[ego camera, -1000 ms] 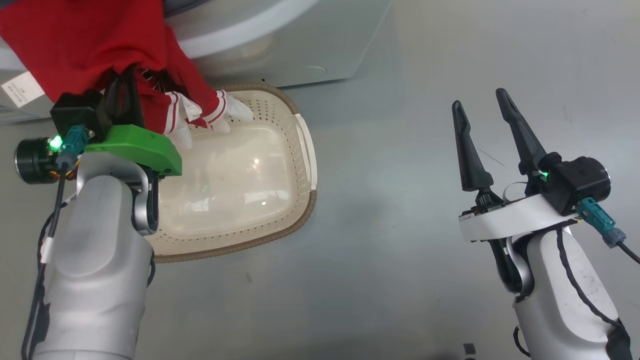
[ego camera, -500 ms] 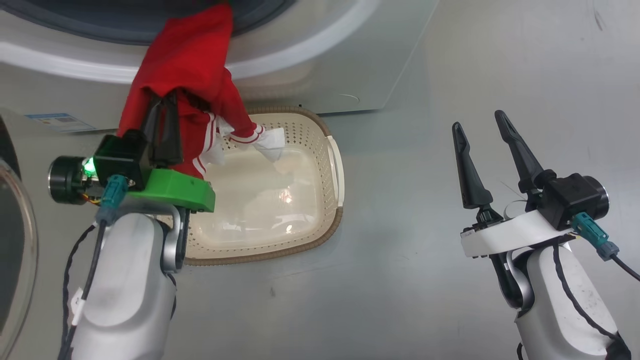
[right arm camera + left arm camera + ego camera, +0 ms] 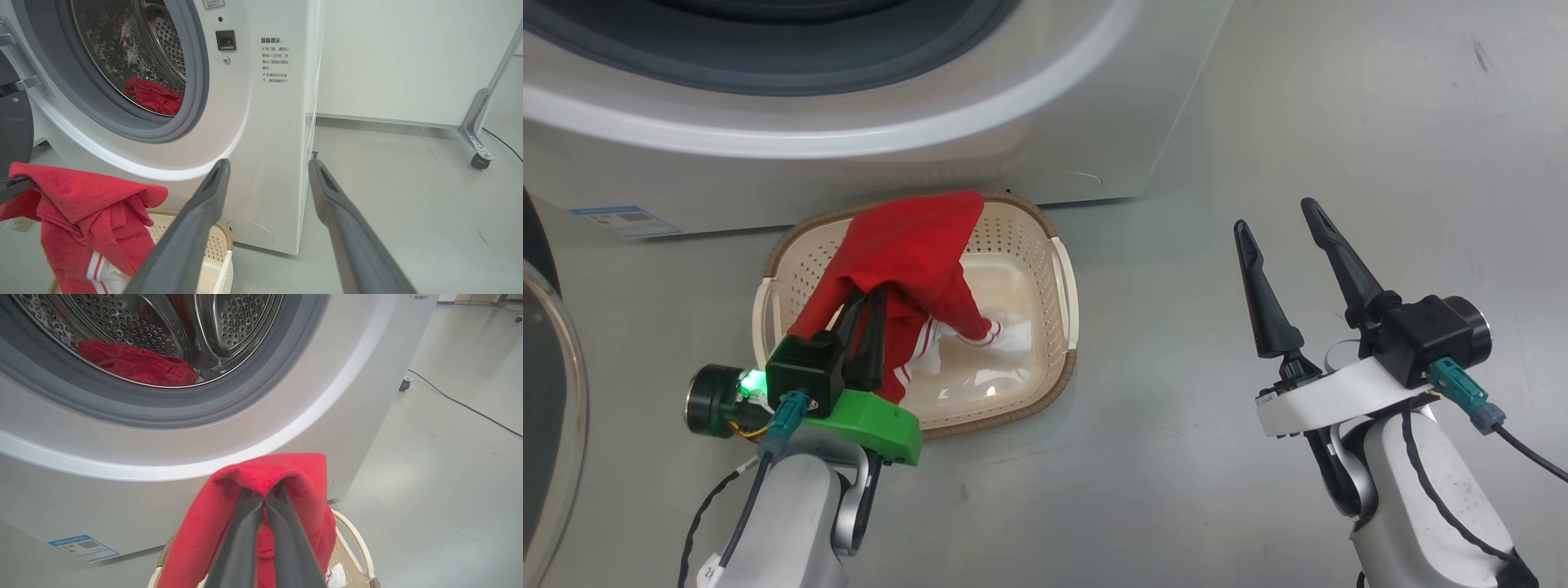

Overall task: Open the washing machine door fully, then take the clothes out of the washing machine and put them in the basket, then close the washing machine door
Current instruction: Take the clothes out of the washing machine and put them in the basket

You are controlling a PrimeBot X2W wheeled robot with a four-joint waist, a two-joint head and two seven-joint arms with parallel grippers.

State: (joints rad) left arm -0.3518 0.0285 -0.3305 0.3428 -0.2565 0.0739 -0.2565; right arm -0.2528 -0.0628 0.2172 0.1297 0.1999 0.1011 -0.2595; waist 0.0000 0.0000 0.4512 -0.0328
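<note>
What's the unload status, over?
Left pincer shut on red garment, lower end in basket. Right pincer open, empty. More clothes in drum. Nothing in the way.

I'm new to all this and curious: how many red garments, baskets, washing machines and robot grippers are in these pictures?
Red garments: 2 (held garment, drum garment)
Basket: 1
Washing machine: 1
Grippers: 2 (left gripper, right gripper)
Total: 6

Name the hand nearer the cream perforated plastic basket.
Left. The left hand hangs over the basket, gripping red fabric clothes; the right hand is apart, over the floor beside it.
</note>
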